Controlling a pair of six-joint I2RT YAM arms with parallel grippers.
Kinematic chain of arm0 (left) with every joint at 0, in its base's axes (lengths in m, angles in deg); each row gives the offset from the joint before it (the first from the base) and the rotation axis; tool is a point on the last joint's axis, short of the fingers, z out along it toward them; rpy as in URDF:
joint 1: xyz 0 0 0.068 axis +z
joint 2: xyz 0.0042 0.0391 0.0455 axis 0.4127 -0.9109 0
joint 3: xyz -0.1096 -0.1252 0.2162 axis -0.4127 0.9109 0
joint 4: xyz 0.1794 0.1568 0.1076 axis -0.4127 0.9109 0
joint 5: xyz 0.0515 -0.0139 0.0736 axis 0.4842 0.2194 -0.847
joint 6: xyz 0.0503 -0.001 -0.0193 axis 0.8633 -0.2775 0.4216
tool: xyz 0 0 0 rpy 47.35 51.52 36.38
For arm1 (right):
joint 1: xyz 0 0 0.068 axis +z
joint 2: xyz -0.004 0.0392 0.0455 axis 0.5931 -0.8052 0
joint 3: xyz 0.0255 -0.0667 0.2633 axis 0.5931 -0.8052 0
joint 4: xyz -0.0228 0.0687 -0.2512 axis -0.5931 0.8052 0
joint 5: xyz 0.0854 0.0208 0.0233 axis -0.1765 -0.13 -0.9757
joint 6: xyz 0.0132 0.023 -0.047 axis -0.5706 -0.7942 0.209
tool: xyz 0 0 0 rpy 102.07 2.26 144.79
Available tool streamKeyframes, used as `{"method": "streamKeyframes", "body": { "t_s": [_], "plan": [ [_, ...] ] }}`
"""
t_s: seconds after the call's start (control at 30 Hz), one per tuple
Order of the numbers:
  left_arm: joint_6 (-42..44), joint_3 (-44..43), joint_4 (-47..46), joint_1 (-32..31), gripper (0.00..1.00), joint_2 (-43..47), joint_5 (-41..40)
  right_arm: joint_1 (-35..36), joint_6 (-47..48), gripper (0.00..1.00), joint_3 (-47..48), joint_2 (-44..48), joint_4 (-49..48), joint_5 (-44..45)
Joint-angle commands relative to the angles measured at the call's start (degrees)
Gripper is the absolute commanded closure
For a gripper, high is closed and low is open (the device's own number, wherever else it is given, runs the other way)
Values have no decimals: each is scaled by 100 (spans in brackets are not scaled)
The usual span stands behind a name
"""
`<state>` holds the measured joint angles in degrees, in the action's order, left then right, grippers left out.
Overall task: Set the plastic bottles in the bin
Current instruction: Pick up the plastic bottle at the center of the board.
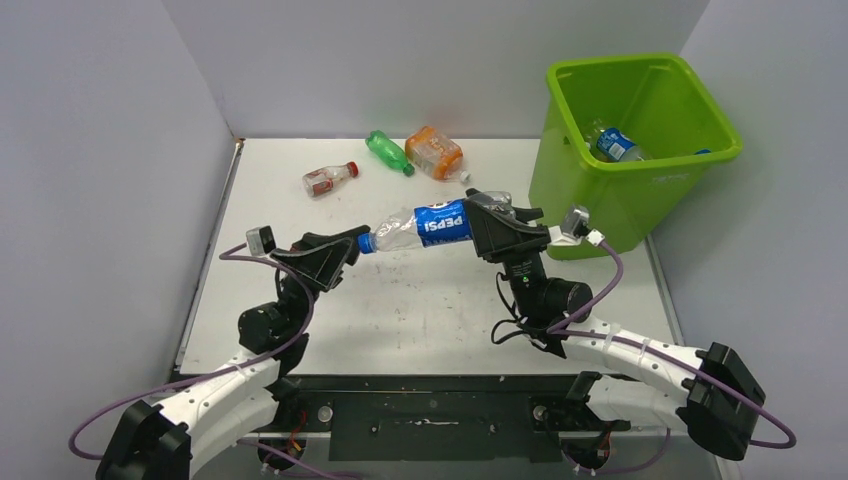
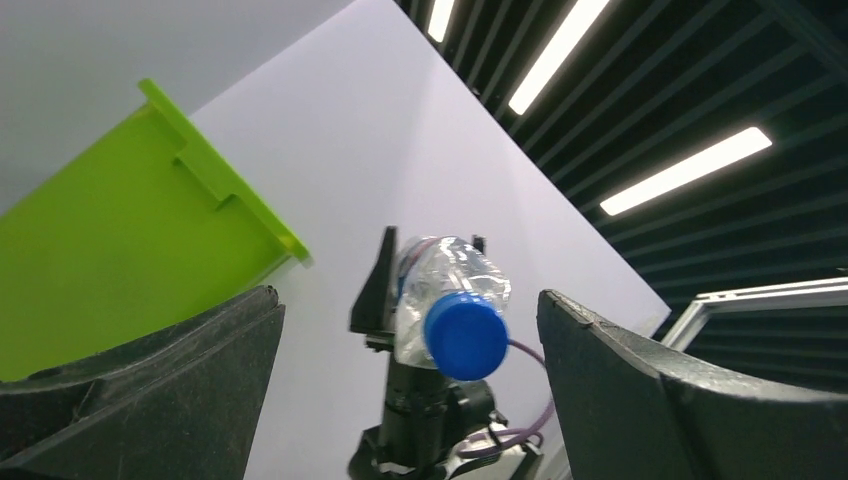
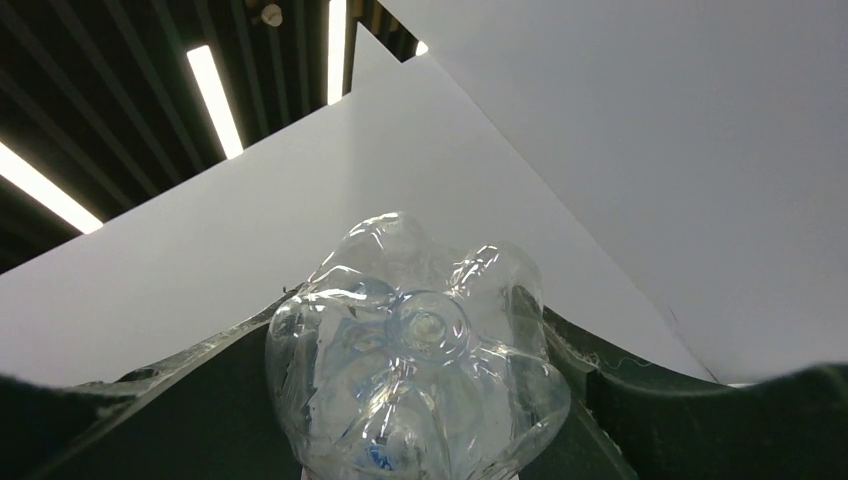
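Holding a Pepsi bottle [image 1: 430, 226] level, left of the bin [image 1: 600, 190]

The right gripper [image 1: 480, 222] is clamped on the base end of the crushed clear bottle with the blue label. The bottle lies roughly horizontal above the table [image 1: 400, 300], just left of the bin's near left corner, its blue cap [image 2: 465, 335] pointing away from the bin. In the right wrist view the lobed clear base fills the space between the dark fingers.

The left gripper [image 1: 350, 243] sits at the cap end, farther from the bin, with its jaws spread wide. In the left wrist view the cap floats between the two fingers [image 2: 200, 370] and touches neither.

Three more bottles lie on the table well to the left of the bin, toward the back wall: an orange-tinted bottle [image 1: 434, 152] nearest the bin, a green bottle [image 1: 388, 151] just beyond it, and a small clear bottle with a red cap [image 1: 330, 179] farthest from it.

Inside the bin a blue-labelled bottle [image 1: 615, 145] rests toward the near left side.
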<state>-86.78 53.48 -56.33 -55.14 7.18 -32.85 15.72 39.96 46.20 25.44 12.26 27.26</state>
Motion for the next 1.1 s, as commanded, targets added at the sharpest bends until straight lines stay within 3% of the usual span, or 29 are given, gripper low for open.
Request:
{"method": "streamKeyframes", "body": {
  "t_s": [0.0, 0.27, 0.5, 0.7, 0.77, 0.87, 0.9, 1.0, 1.07],
  "plan": [
    [-22, -601, -360, -328, 0, 33, 1, -9, -280, 95, -91, -180, -1150, 169],
    [804, -949, -221, -1176, 22, -96, -319, 42, -224, 95, -186, -227, -1177, 503],
    [1024, -1058, -707, -1610, 38, -688, -624, 258, 20, 95, -188, -119, -919, 489],
    [1391, -1336, -687, -1797, 68, -828, -717, 447, 329, 95, -335, 218, -460, 561],
    [1503, -1382, -631, -1810, 74, -792, -724, 458, 412, 95, -356, 333, -248, 542],
    [1644, -1373, -478, -1826, 75, -672, -874, 489, 526, 95, -390, 460, 1, 472],
    [1674, -1373, -445, -1828, 71, -641, -930, 496, 575, 95, -405, 482, 51, 446],
    [1705, -1425, -328, -1832, 40, -609, -1019, 529, 620, 95, -499, 537, 70, 431],
    [1709, -1481, -308, -1828, 30, -644, -1016, 527, 611, 95, -579, 549, -4, 407]
  ]
}}
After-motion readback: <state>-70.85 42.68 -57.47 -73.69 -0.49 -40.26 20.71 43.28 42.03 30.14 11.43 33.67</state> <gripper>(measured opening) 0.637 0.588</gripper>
